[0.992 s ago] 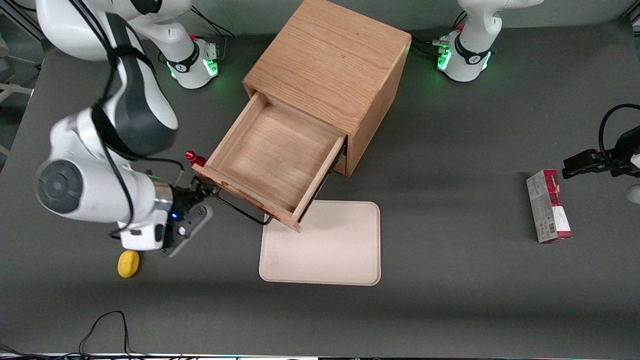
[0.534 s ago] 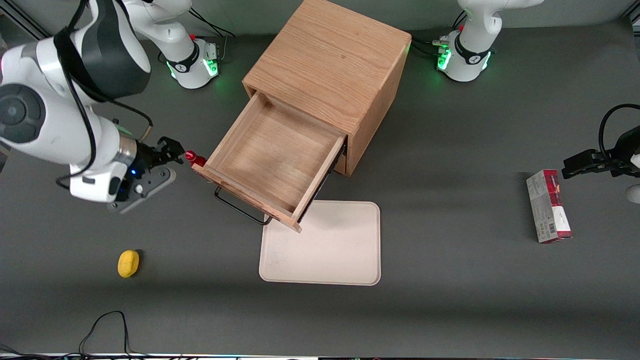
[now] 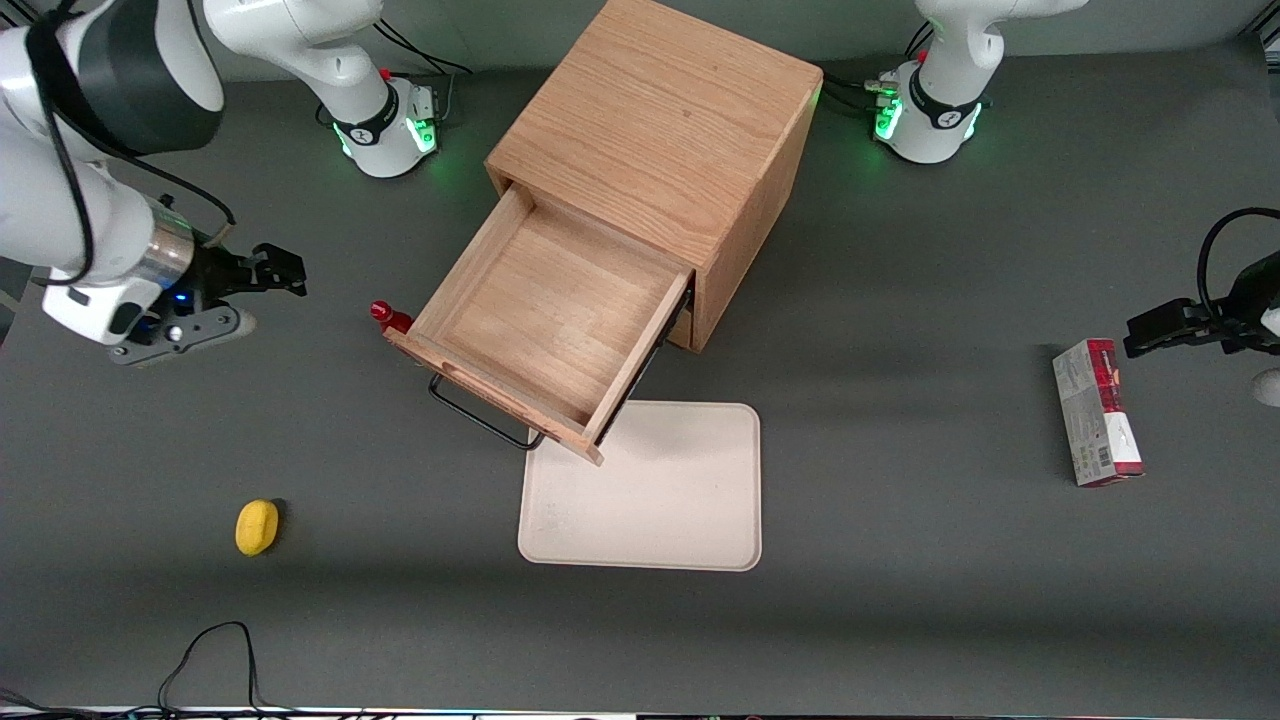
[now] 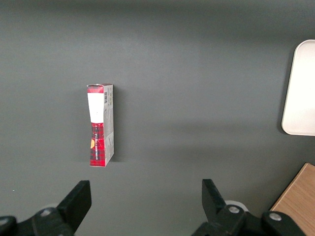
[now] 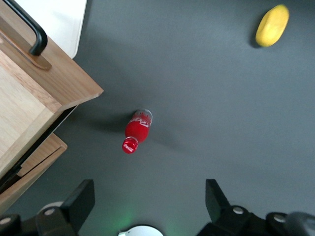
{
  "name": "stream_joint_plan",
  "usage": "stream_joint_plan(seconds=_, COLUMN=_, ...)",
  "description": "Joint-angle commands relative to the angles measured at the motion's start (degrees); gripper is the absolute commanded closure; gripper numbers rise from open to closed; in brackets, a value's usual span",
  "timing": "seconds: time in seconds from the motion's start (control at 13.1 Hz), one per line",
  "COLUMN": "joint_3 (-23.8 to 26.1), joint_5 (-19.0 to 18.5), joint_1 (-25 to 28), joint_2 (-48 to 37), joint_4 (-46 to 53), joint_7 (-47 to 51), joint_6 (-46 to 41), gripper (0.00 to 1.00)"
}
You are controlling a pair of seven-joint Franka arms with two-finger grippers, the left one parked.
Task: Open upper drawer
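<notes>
The upper drawer (image 3: 545,320) of the oak cabinet (image 3: 660,140) stands pulled far out, its inside bare. Its long black loop handle (image 3: 480,418) juts from the drawer front toward the front camera. The drawer's corner (image 5: 54,83) and handle end (image 5: 29,32) also show in the right wrist view. My right gripper (image 3: 285,270) is open and empty, held above the table well off the drawer, toward the working arm's end. Its two fingers (image 5: 81,199) are spread wide.
A small red bottle (image 3: 385,316) stands by the drawer's front corner, seen too in the wrist view (image 5: 137,130). A yellow lemon (image 3: 256,526) lies nearer the front camera. A beige tray (image 3: 645,490) lies under the drawer front. A red box (image 3: 1096,412) lies toward the parked arm's end.
My right gripper has let go of the handle and drawn away from the drawer, rising and moving farther from the front camera toward the working arm's end. The drawer stays open.
</notes>
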Motion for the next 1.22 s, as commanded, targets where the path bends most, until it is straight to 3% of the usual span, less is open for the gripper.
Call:
stream_joint_plan(seconds=0.0, joint_3=-0.2, joint_5=1.1, joint_1=0.6, joint_2=-4.0, joint_4=-2.2, joint_7=3.0, joint_6=2.5, gripper=0.00)
stream_joint_plan(seconds=0.61, joint_3=0.5, joint_5=1.2, joint_1=-0.7, joint_2=-5.2, joint_4=-0.2, joint_7=3.3, joint_6=0.8, gripper=0.00)
stream_joint_plan(seconds=0.84, joint_3=3.6, joint_5=2.4, joint_1=-6.6, joint_2=-5.0, joint_4=0.6, joint_7=3.2, joint_6=-2.6, gripper=0.00)
stream_joint_plan(seconds=1.15, joint_3=4.2, joint_5=2.4, joint_1=-6.8, joint_2=-4.3, joint_4=2.5, joint_7=3.6, joint_6=-3.2, gripper=0.00)
